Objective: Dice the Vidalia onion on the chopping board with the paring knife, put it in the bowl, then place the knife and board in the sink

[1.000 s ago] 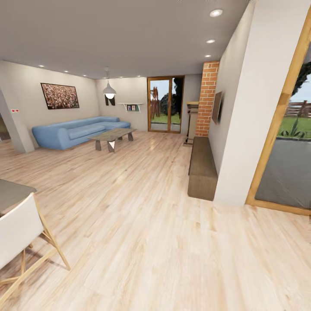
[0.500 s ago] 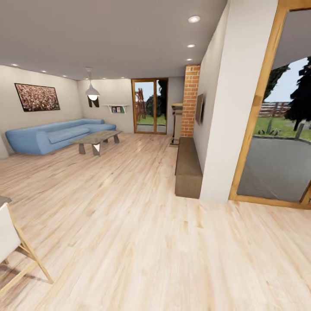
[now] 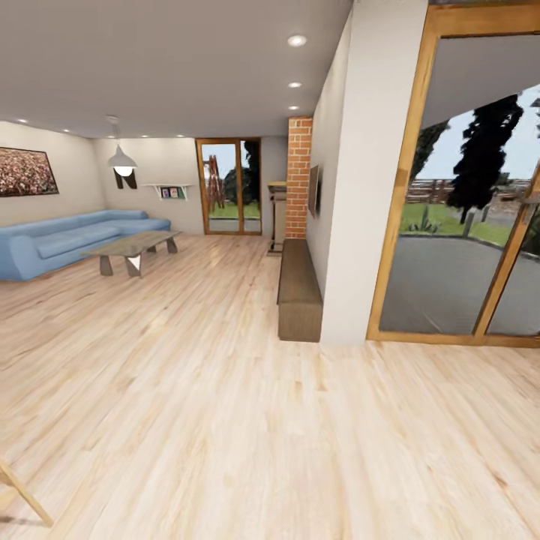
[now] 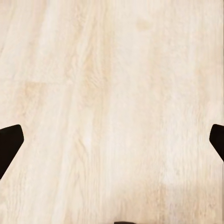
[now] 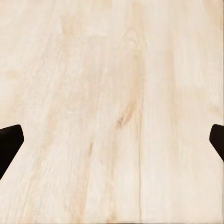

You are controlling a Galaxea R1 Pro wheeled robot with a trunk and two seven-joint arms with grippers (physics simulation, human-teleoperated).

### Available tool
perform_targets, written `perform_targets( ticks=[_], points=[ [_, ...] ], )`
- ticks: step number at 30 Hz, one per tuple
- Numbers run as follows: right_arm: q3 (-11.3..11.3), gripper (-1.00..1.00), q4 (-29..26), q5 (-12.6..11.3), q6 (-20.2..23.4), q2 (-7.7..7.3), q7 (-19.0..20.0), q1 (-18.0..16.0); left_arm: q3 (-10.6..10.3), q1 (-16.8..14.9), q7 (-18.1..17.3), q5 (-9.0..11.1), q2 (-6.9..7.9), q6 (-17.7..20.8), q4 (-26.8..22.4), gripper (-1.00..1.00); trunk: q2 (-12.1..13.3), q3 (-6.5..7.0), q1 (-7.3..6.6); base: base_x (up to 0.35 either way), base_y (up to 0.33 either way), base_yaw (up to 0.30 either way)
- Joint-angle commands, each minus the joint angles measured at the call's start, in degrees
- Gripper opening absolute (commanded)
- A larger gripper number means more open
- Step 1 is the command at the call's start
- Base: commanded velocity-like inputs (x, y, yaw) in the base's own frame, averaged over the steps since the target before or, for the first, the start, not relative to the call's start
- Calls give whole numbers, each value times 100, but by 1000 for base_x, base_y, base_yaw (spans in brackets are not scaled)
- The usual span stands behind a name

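Swung rightward since a second ago: white chair nearly gone from view, glazed timber-framed patio door now large. Crossing pale wooden plank floor of a lounge with long blue sofa. No kitchen, sink or onion in sight; every step left. Left jaws and right jaws spread wide, empty.

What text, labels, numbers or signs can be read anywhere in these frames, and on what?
"N": a large dark letter on the far wall, partly behind the pendant lamp.
The small pictures on the wall shelf: too small to read.
The framed picture above the blue sofa: no lettering visible.
The wood floor in both wrist views: no text.
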Motion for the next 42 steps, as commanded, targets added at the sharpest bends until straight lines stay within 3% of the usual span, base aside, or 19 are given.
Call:
perform_targets(
  ticks=[1,42],
  points=[
    [1,100,4,-6,-19,1,5,-4,4,1,2,5,-1,-12,-4,100,-3,-3,0,0,0,-266],
    [1,100,11,3,-19,1,5,-4,4,1,-2,5,-3,-14,4,100,-3,98,0,0,0,-267]
  ],
)
